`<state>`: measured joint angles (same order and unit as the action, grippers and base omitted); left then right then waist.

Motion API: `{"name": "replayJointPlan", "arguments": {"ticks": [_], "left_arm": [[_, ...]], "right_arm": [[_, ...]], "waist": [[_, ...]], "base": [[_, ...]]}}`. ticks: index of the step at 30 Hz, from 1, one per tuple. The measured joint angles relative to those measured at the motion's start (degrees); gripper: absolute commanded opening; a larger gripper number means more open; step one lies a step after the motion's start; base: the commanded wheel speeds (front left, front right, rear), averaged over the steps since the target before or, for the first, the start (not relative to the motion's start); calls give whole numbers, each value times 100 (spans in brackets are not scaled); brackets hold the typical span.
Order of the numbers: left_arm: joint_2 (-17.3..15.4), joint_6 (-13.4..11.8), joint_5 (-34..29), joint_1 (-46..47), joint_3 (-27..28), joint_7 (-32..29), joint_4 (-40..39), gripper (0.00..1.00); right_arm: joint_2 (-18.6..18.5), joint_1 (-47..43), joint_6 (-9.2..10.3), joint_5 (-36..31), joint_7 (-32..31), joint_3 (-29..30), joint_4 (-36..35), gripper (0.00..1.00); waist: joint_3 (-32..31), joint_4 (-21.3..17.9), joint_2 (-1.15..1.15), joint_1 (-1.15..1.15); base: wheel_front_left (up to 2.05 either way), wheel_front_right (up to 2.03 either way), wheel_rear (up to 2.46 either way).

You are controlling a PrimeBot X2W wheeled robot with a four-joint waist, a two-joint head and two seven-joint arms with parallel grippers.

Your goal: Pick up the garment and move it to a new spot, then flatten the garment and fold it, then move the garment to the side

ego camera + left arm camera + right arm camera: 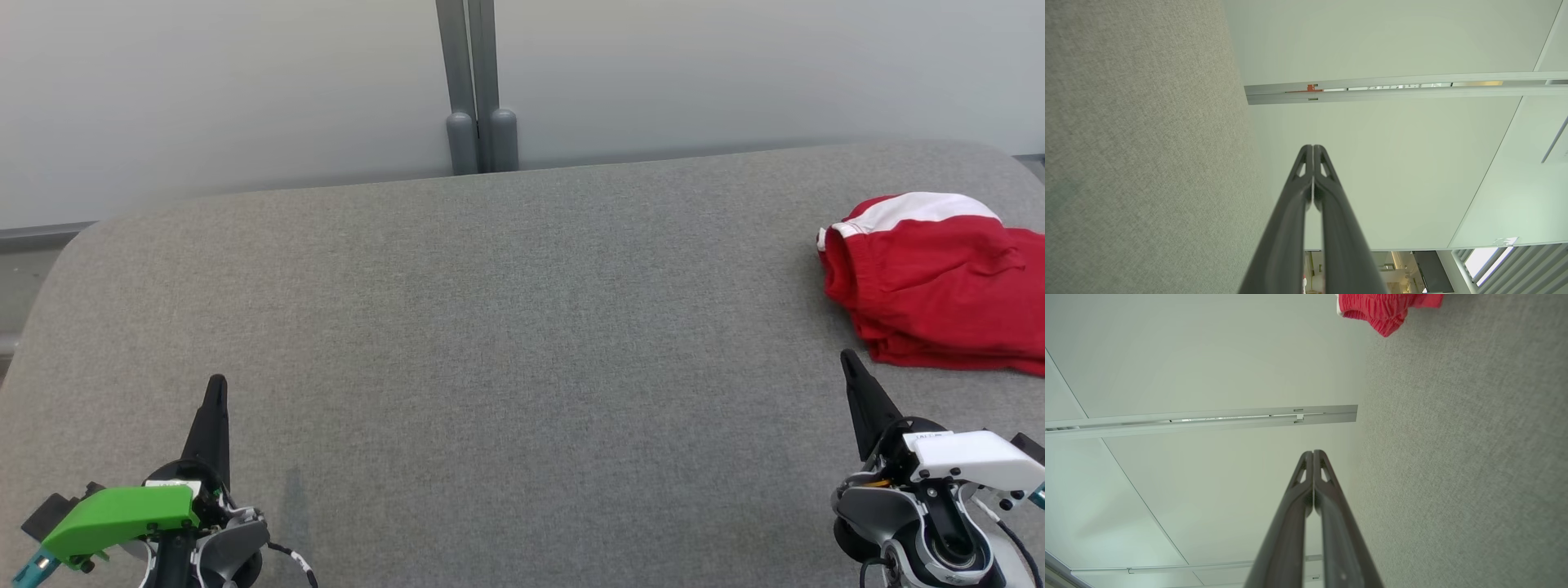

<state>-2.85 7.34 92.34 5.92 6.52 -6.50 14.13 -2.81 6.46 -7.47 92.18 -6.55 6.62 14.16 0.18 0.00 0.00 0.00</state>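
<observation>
The garment [939, 282], red with a white band, lies folded in a low heap at the right edge of the grey table [506, 327]; its edge shows at the top of the right wrist view as red cloth [1386, 310]. My right gripper [847, 358] is shut and empty, its tip just below and left of the garment, apart from it. In the right wrist view the gripper [1313, 451] has both fingers pressed together. My left gripper [216, 382] is shut and empty at the lower left, far from the garment; its closed tip [1312, 146] points past the table's edge.
A pale wall with a grey upright post [478, 90] runs behind the table's far edge. The table's corners are rounded, and the floor [16, 269] shows at the far left.
</observation>
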Motion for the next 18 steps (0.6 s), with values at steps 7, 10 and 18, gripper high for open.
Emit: {"name": "replayJointPlan", "arguments": {"ticks": [7,10,18], "left_arm": [[0,3,0,0,0,0,0,0],[0,3,1,0,0,0,0,0],[0,3,1,0,0,0,0,0]], "right_arm": [[0,-1,0,0,0,0,0,0],[0,-1,0,0,0,0,-1,0],[0,-1,0,0,1,0,-1,0]], "waist": [[0,0,0,0],[0,0,0,0],[0,0,0,0]], "base": [[0,0,0],[0,0,0],[0,0,0]]}}
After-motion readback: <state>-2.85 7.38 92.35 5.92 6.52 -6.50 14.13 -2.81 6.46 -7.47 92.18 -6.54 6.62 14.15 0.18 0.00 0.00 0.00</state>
